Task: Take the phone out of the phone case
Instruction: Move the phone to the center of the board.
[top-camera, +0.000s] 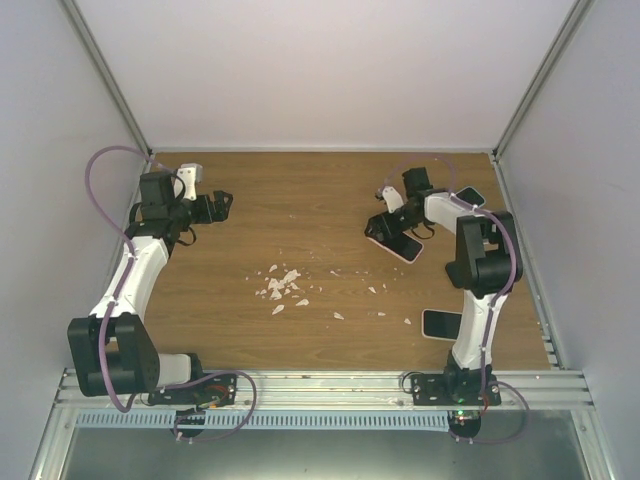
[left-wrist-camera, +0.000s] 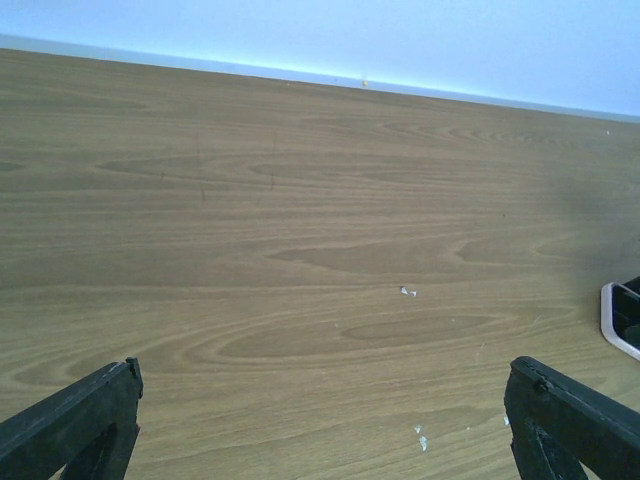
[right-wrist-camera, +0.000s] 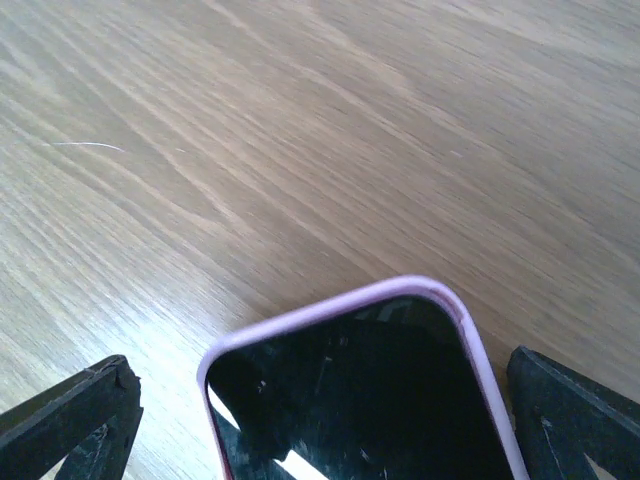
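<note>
A phone with a black screen sits in a pale pink case (top-camera: 397, 244), flat on the wooden table at the right. In the right wrist view the phone (right-wrist-camera: 350, 400) fills the lower middle, with its pink case rim (right-wrist-camera: 330, 308) around the top edge. My right gripper (top-camera: 384, 226) is open and straddles the phone's end, also seen from the wrist (right-wrist-camera: 320, 420), with one finger (right-wrist-camera: 70, 420) on each side. My left gripper (top-camera: 222, 204) is open and empty over bare table at the far left, also seen from its wrist (left-wrist-camera: 320, 420).
A second phone (top-camera: 441, 323) lies near the right arm's base and a third (top-camera: 470, 197) at the back right. White crumbs (top-camera: 282, 287) are scattered mid-table. A pale-rimmed phone corner (left-wrist-camera: 622, 318) shows at the left wrist view's right edge. Walls enclose three sides.
</note>
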